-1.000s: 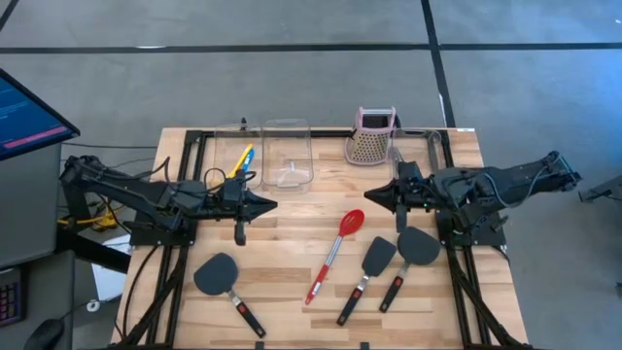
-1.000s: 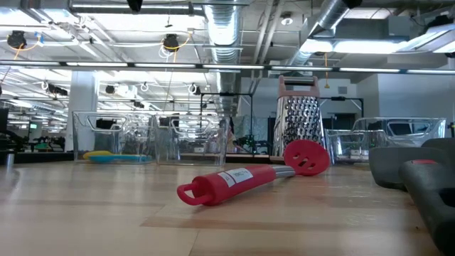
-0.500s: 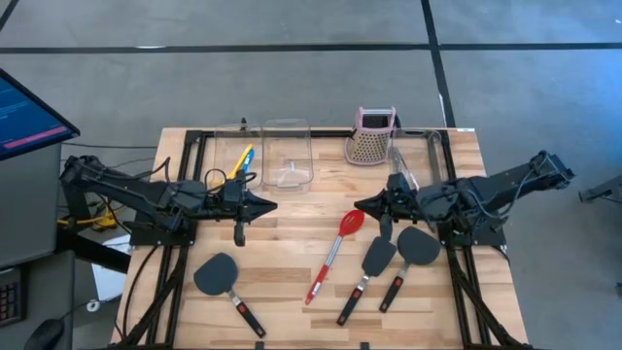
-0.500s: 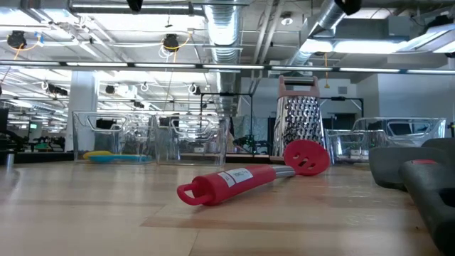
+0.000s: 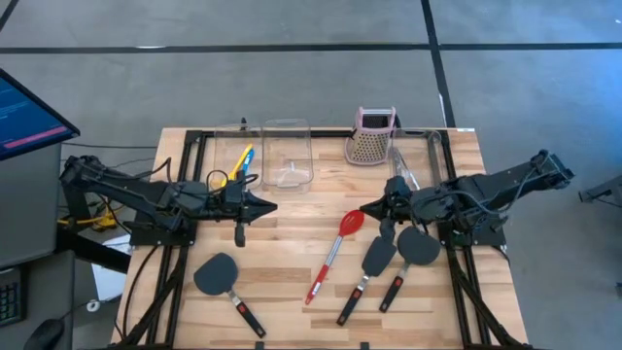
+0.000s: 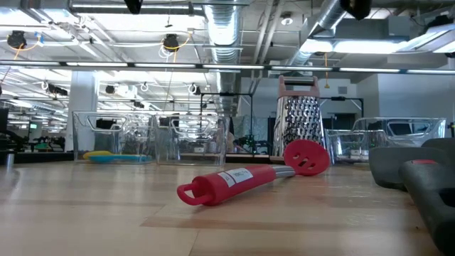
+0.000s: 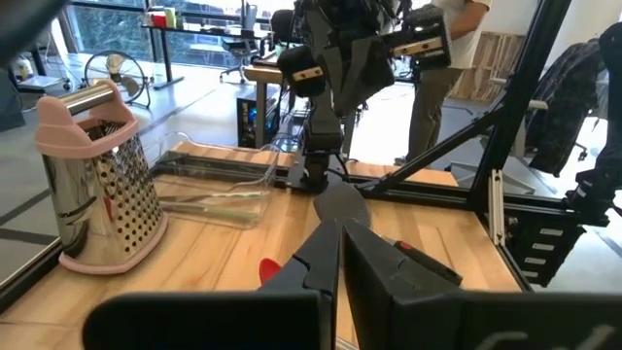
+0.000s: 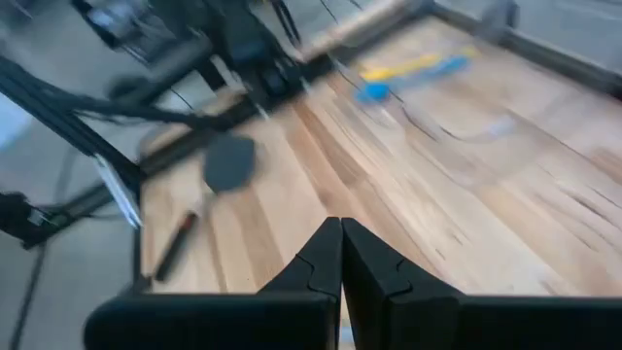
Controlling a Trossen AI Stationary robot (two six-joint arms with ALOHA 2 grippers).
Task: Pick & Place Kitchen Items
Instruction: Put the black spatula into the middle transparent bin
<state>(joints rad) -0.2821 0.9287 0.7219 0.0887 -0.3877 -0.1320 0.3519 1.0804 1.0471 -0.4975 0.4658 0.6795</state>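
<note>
Wood: we see the pale plank surface (image 5: 292,233) carrying the utensils, with clear bins along its far edge.
Change: a second ago our right claw (image 5: 368,207) sat a little higher; it has since tilted and come down slightly and now hangs still high above the table. We read this as the approach to a first pick.
Right claw: fingers together, holding nothing.
Left claw (image 5: 268,205): unmoved left of centre, fingers together, empty.
Red spoon: round perforated bowl, thin metal neck, thick red handle with a hanging loop, lying slantwise at mid-surface toward the near edge.
Spatulas: two black spatulas (image 5: 374,267) side by side toward the near right corner; a third spatula (image 5: 223,282) toward the near left corner, each with a black-red handle.
Small spoons: yellow and blue spoons (image 5: 241,159) already in the far-left bin (image 5: 225,132).
Tongs: silver tongs (image 5: 400,167) near the far right corner.
Grater (image 5: 370,138): upright at the far edge.
</note>
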